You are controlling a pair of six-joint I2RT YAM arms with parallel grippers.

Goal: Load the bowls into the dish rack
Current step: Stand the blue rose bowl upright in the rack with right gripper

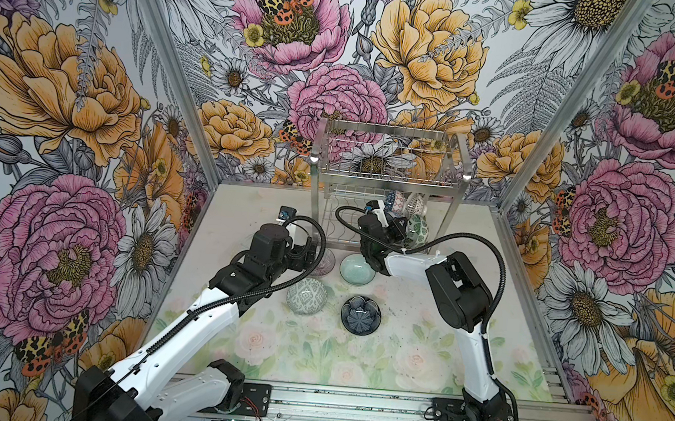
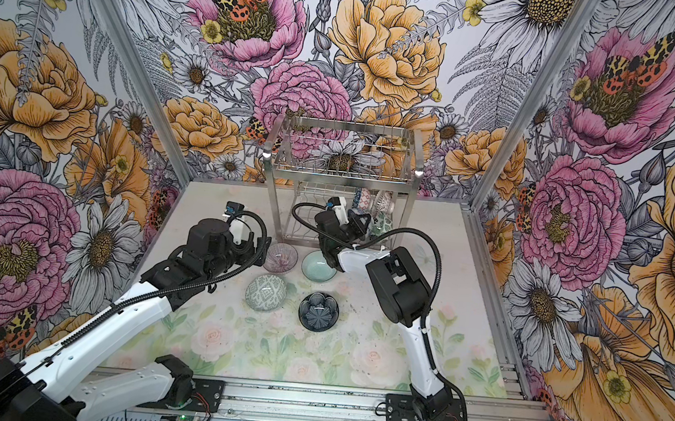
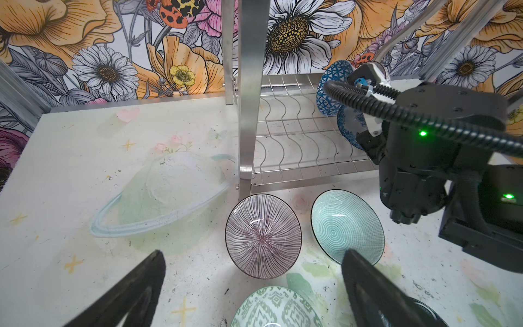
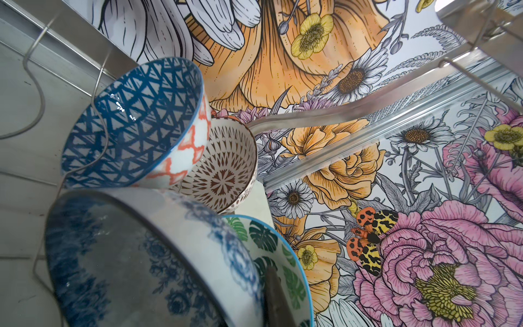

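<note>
Counter (image 1: 431,353): pale and flower-printed, filling the lower middle of both top views.
Dish rack (image 1: 388,178): shiny wire, two tiers on four legs, standing at the far edge of the counter, just above centre frame in both top views (image 2: 339,175).
Left hand (image 3: 253,254): spread wide and empty, left of centre frame in a top view, hovering by the purple-lined bowl.
Right hand (image 4: 266,303): reached into the lower tier of the rack, closed narrow on the wall of the blue floral bowl; only one dark finger showing, against the outer wall.
Blue floral bowl (image 4: 169,269): tipped on edge in the right part of the lower tier.
Blue geometric bowl (image 4: 133,121): on edge in the wavy slots, further back.
White lattice bowl (image 4: 223,175): on edge, right against the blue geometric bowl.
Green leaf bowl (image 1: 417,229): on edge, just beside the blue floral bowl.
Purple-lined bowl (image 3: 263,235): upright on the counter, just beside the front left leg of the rack.
Pale celadon bowl (image 1: 358,268): upright, near the right of the purple-lined one, apart from it.
Grey-green bowl (image 1: 306,296): upright, centre frame, below the purple-lined one.
Dark petal bowl (image 1: 361,314): upright, right of the grey-green one.
</note>
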